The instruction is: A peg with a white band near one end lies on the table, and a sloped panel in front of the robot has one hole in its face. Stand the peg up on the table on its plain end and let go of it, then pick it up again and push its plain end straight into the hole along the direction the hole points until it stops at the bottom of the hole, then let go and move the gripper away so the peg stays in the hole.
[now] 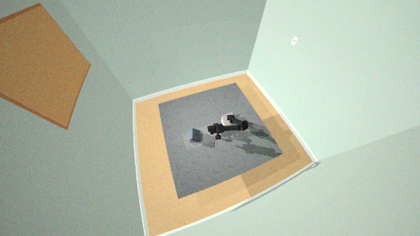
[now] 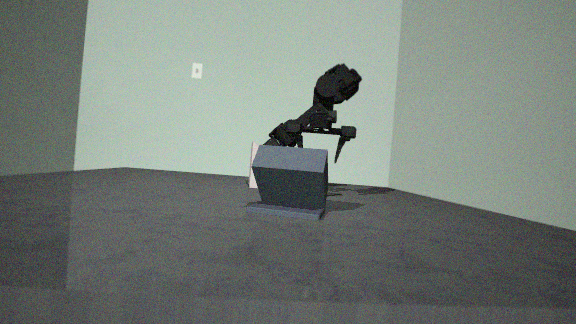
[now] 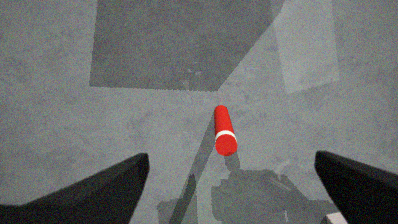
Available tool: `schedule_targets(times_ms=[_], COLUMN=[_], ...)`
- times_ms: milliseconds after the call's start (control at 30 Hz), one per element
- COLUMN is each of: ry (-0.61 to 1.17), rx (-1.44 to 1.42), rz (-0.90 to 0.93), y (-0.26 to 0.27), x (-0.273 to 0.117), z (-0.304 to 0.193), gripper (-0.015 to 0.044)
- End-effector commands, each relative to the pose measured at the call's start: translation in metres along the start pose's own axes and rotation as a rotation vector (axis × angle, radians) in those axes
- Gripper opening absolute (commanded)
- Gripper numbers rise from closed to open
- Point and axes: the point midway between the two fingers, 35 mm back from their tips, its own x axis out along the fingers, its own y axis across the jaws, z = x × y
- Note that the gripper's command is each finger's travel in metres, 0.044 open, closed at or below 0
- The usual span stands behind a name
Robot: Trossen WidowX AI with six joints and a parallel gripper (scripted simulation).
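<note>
In the exterior view, we see the panel block (image 1: 196, 135) (image 2: 291, 187) at centre frame, before the arm (image 1: 233, 127) (image 2: 312, 117), on its base plate (image 2: 285, 211).

The dark arm (image 1: 233, 127) (image 2: 320, 107) is arching up and forward, its gripper (image 1: 215, 132) (image 2: 318, 152) (image 3: 228, 159) pointing downward in the air, two fingers standing wide apart with nothing between them.
</note>
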Motion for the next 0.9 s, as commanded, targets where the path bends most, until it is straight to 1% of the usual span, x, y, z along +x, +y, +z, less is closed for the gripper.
schedule_targets(times_ms=[0, 867], ry=[0.002, 0.002], rx=[0.001, 0.0], rz=[0.003, 0.004], y=[0.0, 0.0], x=[0.006, 0.048], z=[0.0, 0.0], gripper=[0.044, 0.044])
